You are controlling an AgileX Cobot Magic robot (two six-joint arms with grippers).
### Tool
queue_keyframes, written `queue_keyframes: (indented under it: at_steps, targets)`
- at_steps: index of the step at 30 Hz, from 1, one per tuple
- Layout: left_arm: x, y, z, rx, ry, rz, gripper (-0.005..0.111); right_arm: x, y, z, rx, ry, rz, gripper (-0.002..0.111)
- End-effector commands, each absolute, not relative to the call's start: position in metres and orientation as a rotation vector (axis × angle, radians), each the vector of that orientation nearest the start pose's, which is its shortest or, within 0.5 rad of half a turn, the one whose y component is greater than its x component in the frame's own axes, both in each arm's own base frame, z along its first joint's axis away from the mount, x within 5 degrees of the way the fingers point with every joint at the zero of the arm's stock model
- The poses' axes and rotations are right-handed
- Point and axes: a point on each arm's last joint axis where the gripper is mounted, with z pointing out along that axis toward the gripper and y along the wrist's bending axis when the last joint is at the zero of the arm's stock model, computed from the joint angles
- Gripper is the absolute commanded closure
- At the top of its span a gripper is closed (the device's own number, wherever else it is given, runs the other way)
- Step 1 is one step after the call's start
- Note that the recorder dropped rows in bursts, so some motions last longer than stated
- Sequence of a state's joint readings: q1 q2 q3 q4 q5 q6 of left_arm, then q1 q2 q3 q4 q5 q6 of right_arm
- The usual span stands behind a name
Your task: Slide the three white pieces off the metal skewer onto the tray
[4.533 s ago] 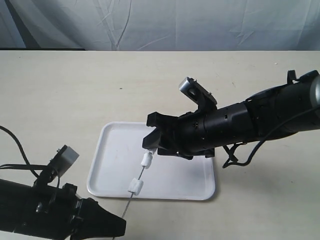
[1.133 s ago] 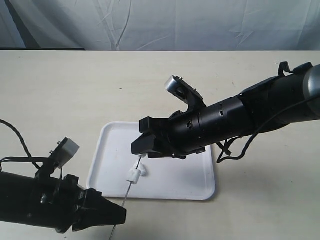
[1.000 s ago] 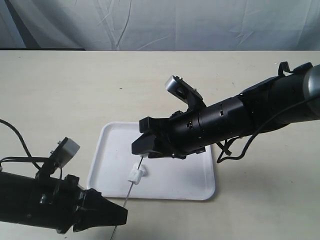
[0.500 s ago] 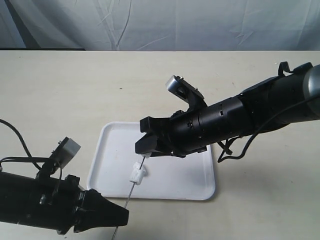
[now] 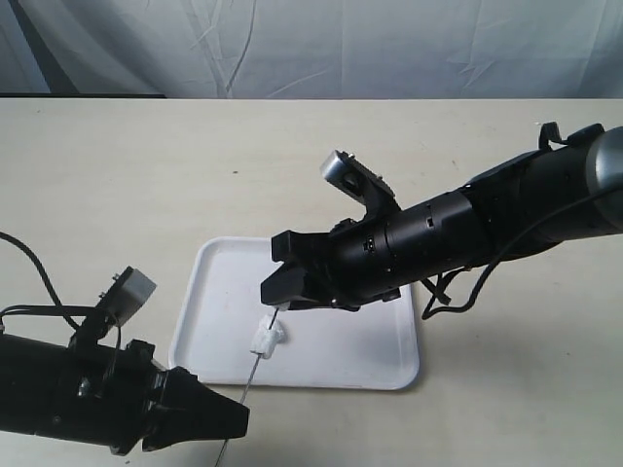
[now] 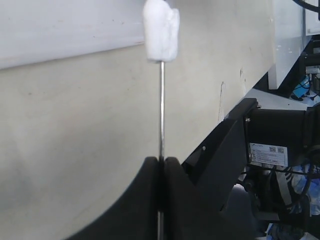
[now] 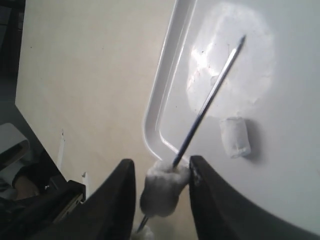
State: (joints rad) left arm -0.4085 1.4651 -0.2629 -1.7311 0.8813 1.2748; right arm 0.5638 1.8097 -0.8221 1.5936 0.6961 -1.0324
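The metal skewer (image 5: pixel 255 365) slants up from my left gripper (image 5: pixel 238 420), which is shut on its lower end (image 6: pixel 161 160). Two white pieces (image 5: pixel 265 339) sit a little apart on it over the tray's (image 5: pixel 341 355) front left part. In the right wrist view my right gripper (image 7: pixel 162 165) is open, its fingers straddling the upper white piece (image 7: pixel 162 189); one finger touches it. The skewer's bare tip (image 7: pixel 235 50) points over the tray (image 7: pixel 280 125). A third white piece (image 7: pixel 235 136) lies loose on the tray, just behind the lower threaded piece in the exterior view.
The tray lies on a beige table (image 5: pixel 117 195) with a grey cloth backdrop (image 5: pixel 311 49) behind. The right arm (image 5: pixel 467 229) reaches across the tray from the right. A loose cable (image 5: pixel 453 292) hangs beside the tray's right rim.
Over 4.5 s my right gripper moved down-left along the skewer, and one white piece has come off onto the tray. In the last second little has shifted.
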Motion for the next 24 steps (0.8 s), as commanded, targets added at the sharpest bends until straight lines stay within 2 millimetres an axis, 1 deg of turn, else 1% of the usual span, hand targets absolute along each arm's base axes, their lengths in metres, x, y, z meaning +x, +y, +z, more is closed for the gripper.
queue_keyframes:
  at_steps: [1, 3, 4, 9, 13, 17, 24]
  targets:
    - [0.134, -0.134, 0.149, 0.233, 2.578, -1.472, 0.107, 0.241, 0.221, 0.152, -0.341, 2.62, 1.314, 0.075]
    - [0.134, -0.135, 0.149, 0.235, 2.576, -1.48, 0.107, 0.241, 0.221, 0.152, -0.338, 2.621, 1.312, 0.081]
    - [0.134, -0.135, 0.149, 0.236, 2.574, -1.485, 0.107, 0.241, 0.221, 0.152, -0.338, 2.621, 1.312, 0.082]
    - [0.133, -0.135, 0.15, 0.248, 2.566, -1.495, 0.107, 0.241, 0.221, 0.151, -0.336, 2.621, 1.307, 0.082]
    - [0.131, -0.137, 0.152, 0.261, 2.549, -1.55, 0.107, 0.243, 0.219, 0.15, -0.319, 2.623, 1.267, 0.082]
    - [0.121, -0.135, 0.15, 0.255, 2.563, -1.606, 0.107, 0.247, 0.217, 0.148, -0.293, 2.625, 1.202, 0.082]
    - [0.1, -0.127, 0.139, 0.24, 2.621, -1.63, 0.107, 0.252, 0.213, 0.145, -0.255, 2.624, 1.107, 0.082]
